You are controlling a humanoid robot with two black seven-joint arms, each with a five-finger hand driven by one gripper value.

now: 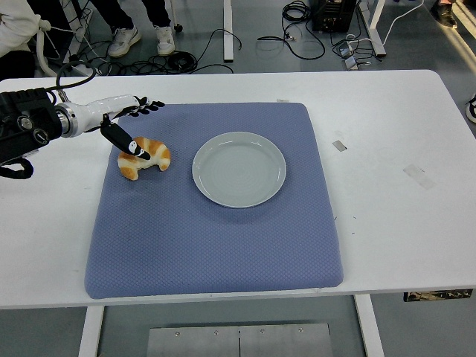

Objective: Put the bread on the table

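The bread [147, 158], a golden croissant-shaped roll, lies on the blue mat [216, 238] to the left of the white plate [239, 169]. My left hand [131, 123] is just above and behind it, open, with its fingers [148, 106] spread out toward the back. Only the thumb [123, 139] still reaches down over the roll's left end. The left arm comes in from the left edge. My right arm is out of view.
The plate holds nothing and sits in the mat's middle back area. Bare white table [394, 171] lies right of the mat. Cables and people's feet show on the floor beyond the table's far edge.
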